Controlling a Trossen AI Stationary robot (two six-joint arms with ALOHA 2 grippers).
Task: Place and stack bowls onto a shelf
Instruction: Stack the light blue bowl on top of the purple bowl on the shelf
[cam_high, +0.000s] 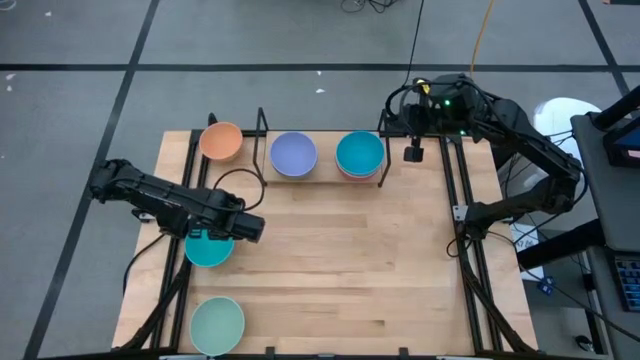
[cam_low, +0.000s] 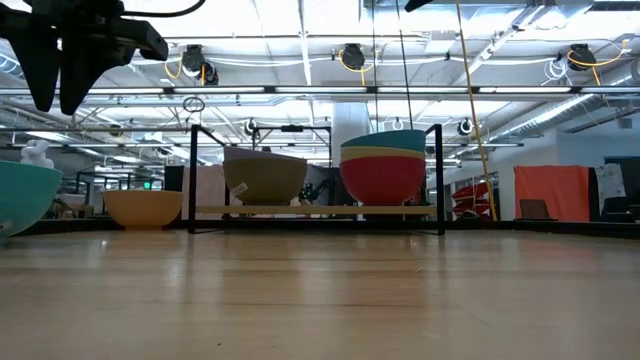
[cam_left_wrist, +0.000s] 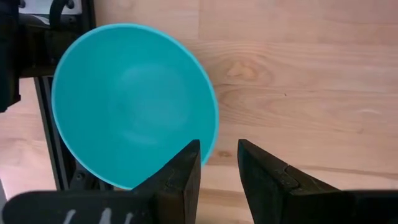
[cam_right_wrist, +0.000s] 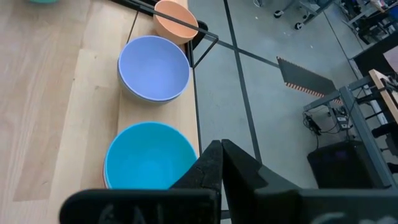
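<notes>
The step in hand is judged to be the pick-up of the loose teal bowl (cam_high: 207, 250), which sits on the table (cam_high: 340, 270) near its left edge, well apart from the shelf (cam_high: 325, 178) at the far side. The left gripper (cam_high: 243, 228) is held above this bowl, raised clear of it, as the low view shows with the fingers high over the table. In the left wrist view the fingers (cam_left_wrist: 183, 177) are seen parted with a narrow gap and nothing between them, lined up over the bowl's near rim. On the shelf, a lavender bowl (cam_high: 293, 154) is already stacked on an olive-grey one (cam_low: 264, 178), and a second teal bowl (cam_high: 359, 153) tops a stack of cream and magenta bowls beside it. An orange bowl (cam_high: 221, 141) is left on the table just outside the shelf's left upright, and a mint green bowl (cam_high: 217, 324) waits at the near left corner. The task is therefore judged to be partly done, with three bowls not yet placed. The next move calls for the left gripper to be lowered so that the rim is taken between the fingers, one inside and one outside, and then closed. The left arm is stretched low across the table's left side, wrist bent downward. The right arm is parked at the far right corner beyond the shelf, and the right gripper (cam_right_wrist: 219, 163) is seen with its fingers pressed together and empty.
</notes>
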